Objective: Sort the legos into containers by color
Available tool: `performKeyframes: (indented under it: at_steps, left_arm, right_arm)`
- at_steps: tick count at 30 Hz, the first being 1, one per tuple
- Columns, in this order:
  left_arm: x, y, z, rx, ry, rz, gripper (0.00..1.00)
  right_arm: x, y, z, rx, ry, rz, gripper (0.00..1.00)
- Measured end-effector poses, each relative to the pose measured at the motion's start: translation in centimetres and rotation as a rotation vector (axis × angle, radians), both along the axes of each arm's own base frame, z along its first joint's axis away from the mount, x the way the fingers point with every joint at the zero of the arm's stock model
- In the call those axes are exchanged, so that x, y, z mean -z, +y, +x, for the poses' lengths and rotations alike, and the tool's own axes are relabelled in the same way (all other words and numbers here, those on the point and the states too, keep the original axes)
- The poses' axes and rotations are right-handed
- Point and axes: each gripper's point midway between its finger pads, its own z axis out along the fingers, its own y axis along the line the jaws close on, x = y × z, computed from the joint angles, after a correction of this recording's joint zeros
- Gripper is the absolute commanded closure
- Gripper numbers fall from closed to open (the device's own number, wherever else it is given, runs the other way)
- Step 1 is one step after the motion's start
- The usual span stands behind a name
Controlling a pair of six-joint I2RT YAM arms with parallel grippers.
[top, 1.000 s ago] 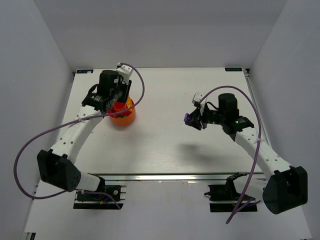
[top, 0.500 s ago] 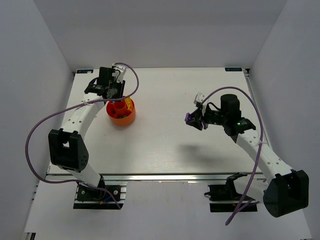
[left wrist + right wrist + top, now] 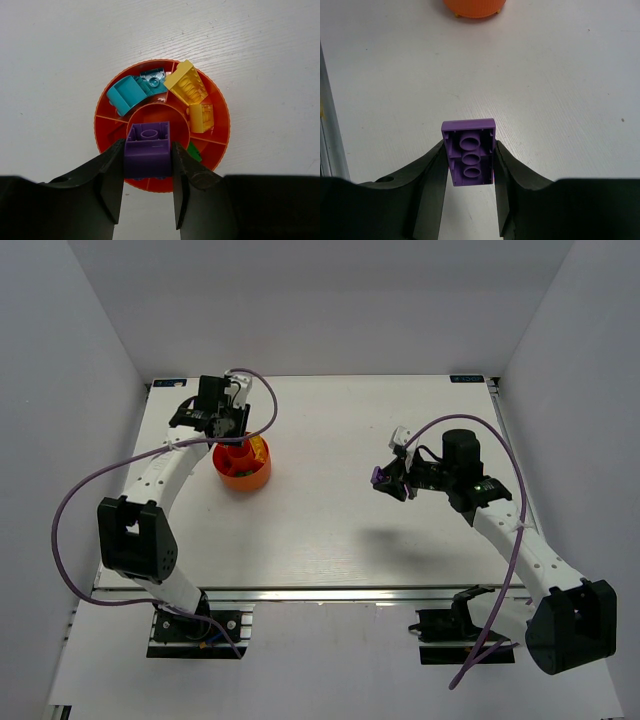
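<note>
Sorted bricks (image 3: 127, 95) lie in the divided orange bowl (image 3: 220, 125) as the left gripper (image 3: 148, 165) holds a purple brick (image 3: 147, 142) above it, while the right gripper (image 3: 469, 167) clasps a long purple brick (image 3: 468, 145) still awaiting delivery.

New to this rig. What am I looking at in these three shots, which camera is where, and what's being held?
Two robot arms are bolted at the near edge of a white table. The top picture looks down from above and behind them, with the left arm on the left and the right arm on the right. The other two pictures come from a camera on each wrist, looking past that arm's own pincer. On the table stands an orange bowl with compartments, holding cyan bricks, yellow bricks and a green brick. The left pincer grips a square purple brick over the bowl's centre. The right pincer grips a long purple brick over the table, well away from the bowl.
</note>
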Motion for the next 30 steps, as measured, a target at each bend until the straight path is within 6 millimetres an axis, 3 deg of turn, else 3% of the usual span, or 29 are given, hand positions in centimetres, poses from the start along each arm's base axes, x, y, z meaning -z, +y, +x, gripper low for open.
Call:
performKeyframes:
  at_steps: [6,10,15,18,19,21,22,24,27,30]
  left_arm:
    - [1.0,0.1,0.0,-0.005,0.030,0.008,0.48]
    - [1.4,0.2,-0.1,-0.009,0.043,0.013,0.38]
    - [1.4,0.2,-0.2,-0.013,0.045,0.014,0.34]
    - [1.3,0.2,-0.1,-0.013,0.043,0.014,0.37]
    - [1.1,0.2,-0.1,-0.014,0.042,0.012,0.54]
    - [0.4,-0.1,0.0,-0.012,0.025,-0.006,0.78]
    - [-0.2,-0.6,0.0,0.001,0.012,-0.036,0.85]
    - [-1.8,-2.4,-0.3,0.056,-0.029,-0.132,0.84]
    - [-5.0,-7.2,-2.3,0.224,-0.109,-0.363,0.55]
    - [-7.1,-12.5,-6.0,0.419,-0.122,-0.600,0.37]
  right_arm:
    - [0.0,-0.1,0.0,0.000,0.001,0.003,1.00]
    - [0.0,-0.1,0.0,-0.001,0.001,0.004,1.00]
    - [-0.1,-0.1,0.0,-0.003,0.002,0.005,1.00]
    - [-0.1,0.0,-0.1,-0.006,0.002,0.006,1.00]
    - [-0.1,0.0,-0.1,-0.006,0.003,0.007,1.00]
    - [-0.1,0.0,-0.1,-0.015,0.000,0.011,1.00]
    - [-0.2,0.1,-0.3,-0.030,-0.002,0.016,1.00]
    - [0.1,0.4,-1.1,-0.080,-0.016,0.021,1.00]
    - [1.0,0.9,-2.6,-0.176,-0.036,0.021,1.00]
    - [1.5,1.4,-3.2,-0.217,-0.065,-0.003,1.00]
